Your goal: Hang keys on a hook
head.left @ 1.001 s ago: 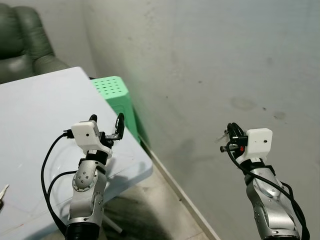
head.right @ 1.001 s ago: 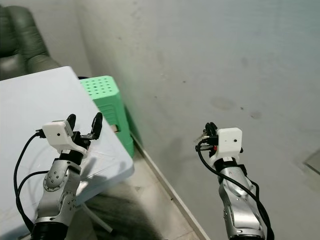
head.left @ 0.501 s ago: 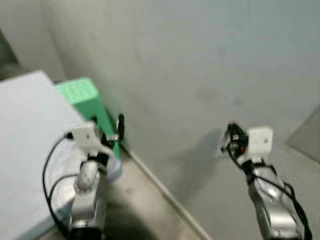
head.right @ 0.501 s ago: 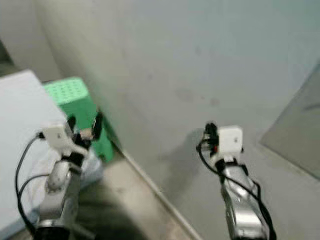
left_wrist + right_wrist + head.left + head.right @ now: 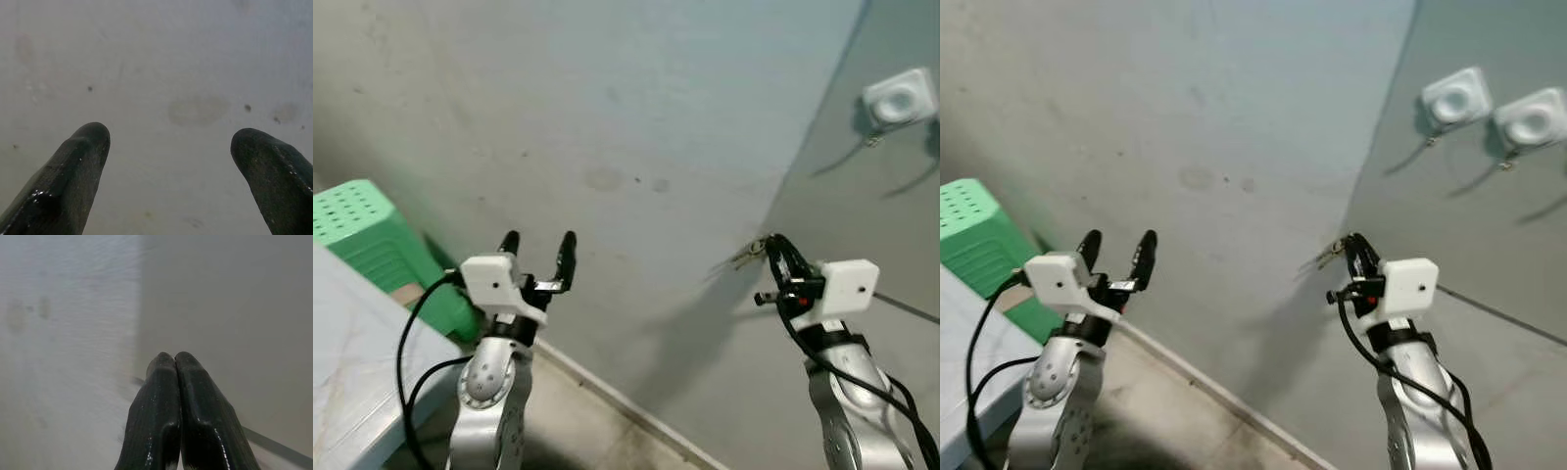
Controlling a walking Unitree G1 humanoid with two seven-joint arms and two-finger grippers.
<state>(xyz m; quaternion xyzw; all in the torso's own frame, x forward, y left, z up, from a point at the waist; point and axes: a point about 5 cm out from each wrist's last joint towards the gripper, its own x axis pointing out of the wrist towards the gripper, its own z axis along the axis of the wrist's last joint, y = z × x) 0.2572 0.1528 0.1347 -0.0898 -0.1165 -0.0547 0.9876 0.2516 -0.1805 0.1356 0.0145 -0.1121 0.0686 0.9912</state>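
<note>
My right gripper [image 5: 773,244] is raised in front of the grey wall, shut on a small bunch of metal keys [image 5: 748,256] that sticks out to the left of its tips. In the right wrist view the two fingers [image 5: 166,396] are pressed together and the keys are hidden. Two white wall hooks [image 5: 1453,98] [image 5: 1534,116] sit on the darker wall panel, above and to the right of this gripper. Lower left, my left gripper [image 5: 538,240] is held up and open, holding nothing; its fingers [image 5: 73,166] point at bare wall.
A green plastic stool [image 5: 357,230] stands against the wall at the far left. The corner of a pale blue table [image 5: 352,377] is just in front of it. The edge of the darker panel separates it from the lighter wall.
The camera has swung to the right: table and stool slid to the left edge and the hooks came into view. Both arms have moved; the right gripper stays shut.
</note>
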